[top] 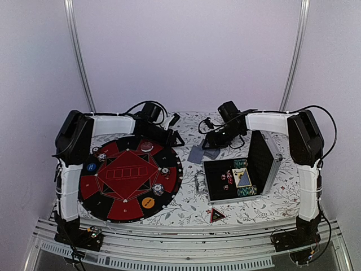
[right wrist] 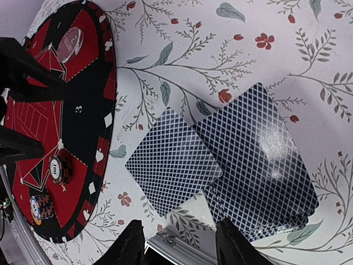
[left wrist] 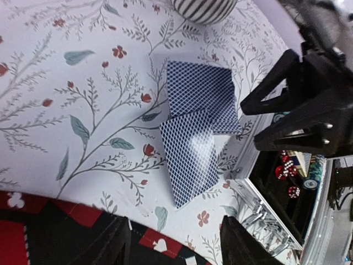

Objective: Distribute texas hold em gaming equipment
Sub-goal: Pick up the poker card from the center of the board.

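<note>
Several playing cards, ahead of left claw

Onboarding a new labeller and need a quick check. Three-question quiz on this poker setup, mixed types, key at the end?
1. True or false: the playing cards lie on the round poker mat.
2. The red dice are: A in the open metal case; B on the mat; C on the cards.
3. Does the left gripper or the right gripper hold a card?
Key: 1 false, they lie on the floral tablecloth; 2 A; 3 no, both open.
</note>
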Action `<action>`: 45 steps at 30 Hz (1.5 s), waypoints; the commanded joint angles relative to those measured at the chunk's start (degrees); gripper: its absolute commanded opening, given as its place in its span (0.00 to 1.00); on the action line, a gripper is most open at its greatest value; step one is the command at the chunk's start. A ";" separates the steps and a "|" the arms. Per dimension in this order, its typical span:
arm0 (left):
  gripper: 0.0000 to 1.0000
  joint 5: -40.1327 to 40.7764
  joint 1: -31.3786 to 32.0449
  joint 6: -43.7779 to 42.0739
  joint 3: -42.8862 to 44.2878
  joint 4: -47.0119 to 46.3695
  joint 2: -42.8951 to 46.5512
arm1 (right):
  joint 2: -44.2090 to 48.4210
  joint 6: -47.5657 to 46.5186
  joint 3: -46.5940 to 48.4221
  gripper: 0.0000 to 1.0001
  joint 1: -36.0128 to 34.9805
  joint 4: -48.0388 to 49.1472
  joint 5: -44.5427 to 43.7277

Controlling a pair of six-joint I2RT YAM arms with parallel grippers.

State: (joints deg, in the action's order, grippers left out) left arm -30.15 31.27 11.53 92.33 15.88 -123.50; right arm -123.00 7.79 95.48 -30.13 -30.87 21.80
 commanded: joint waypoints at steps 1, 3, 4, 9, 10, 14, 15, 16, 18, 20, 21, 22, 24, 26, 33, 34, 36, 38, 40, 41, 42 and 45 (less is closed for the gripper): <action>0.59 -1.69 2.92 1.25 6.95 1.52 -6.21 | 2.92 4.03 -3.12 0.45 -0.50 5.78 1.34; 0.59 -2.16 3.22 1.17 9.96 2.43 -8.99 | 2.49 4.36 -3.23 0.44 -0.51 6.06 1.81; 0.60 -2.45 3.33 1.02 11.43 2.71 -10.29 | 2.24 4.48 -3.17 0.44 -0.54 6.16 1.91; 0.60 -4.16 3.43 0.26 20.64 7.90 -17.37 | 1.71 5.03 -3.22 0.43 -0.52 6.68 2.34; 0.60 -4.05 3.52 -0.07 22.02 9.19 -18.52 | 1.78 5.04 -3.26 0.43 -0.54 6.70 2.42; 0.60 -1.83 3.39 -1.27 24.45 11.70 -21.33 | 2.18 4.78 -3.42 0.43 -0.54 6.70 2.37; 0.60 -1.91 3.37 -1.39 24.54 11.69 -21.67 | 2.30 4.71 -3.53 0.43 -0.54 6.75 2.22; 0.60 -1.93 3.36 -1.42 24.63 11.72 -21.89 | 2.32 4.69 -3.60 0.43 -0.54 6.71 2.05; 0.59 -2.05 3.36 -1.33 24.81 11.64 -22.32 | 2.33 4.75 -3.72 0.43 -0.52 6.70 2.16; 0.58 -2.69 3.37 -1.42 25.03 11.32 -22.67 | 2.25 4.65 -3.81 0.43 -0.48 6.70 2.55; 0.56 -3.51 3.36 -1.49 25.19 11.16 -22.92 | 2.24 4.54 -3.87 0.42 -0.53 6.70 2.69; 0.54 -4.37 3.34 -1.63 25.39 11.13 -23.21 | 2.32 4.52 -3.88 0.42 -0.54 6.70 2.64; 0.48 -5.09 3.36 -2.04 25.85 11.04 -23.57 | 2.52 4.36 -4.13 0.42 -0.52 6.71 2.39; 0.43 -6.32 3.36 -2.73 25.88 10.56 -23.63 | 2.79 4.26 -4.40 0.42 -0.54 6.70 2.15; 0.21 -8.78 3.36 -2.83 26.11 7.74 -23.90 | 3.12 3.95 -4.52 0.42 -0.54 6.63 1.89; 0.15 -8.86 3.36 -2.83 26.14 7.76 -24.11 | 3.12 3.98 -4.60 0.42 -0.53 6.62 1.88; 0.00 -9.07 3.36 -2.83 26.06 7.89 -24.47 | 3.49 3.90 -4.88 0.42 -0.50 6.62 1.93; 0.00 -9.13 3.21 -2.64 25.70 7.90 -24.32 | 3.91 3.90 -5.16 0.42 -0.54 6.62 1.76; 0.00 -9.06 2.98 -2.32 24.20 6.96 -23.06 | 4.52 3.77 -5.38 0.42 -0.49 6.54 1.67; 0.00 -9.02 2.74 -2.09 22.97 6.03 -22.08 | 4.85 3.73 -5.47 0.42 -0.46 6.53 1.74; 0.00 -8.90 2.59 -1.76 21.57 5.00 -20.80 | 5.14 3.72 -5.48 0.42 -0.49 6.53 1.75; 0.00 -7.91 1.99 -1.51 17.36 2.42 -16.31 | 6.40 3.62 -5.35 0.42 -0.47 6.44 2.58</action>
State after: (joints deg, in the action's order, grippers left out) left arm -38.52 34.06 9.54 114.02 21.61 -145.27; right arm -120.75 11.94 90.41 -30.37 -24.99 23.27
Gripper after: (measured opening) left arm 0.007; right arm 0.421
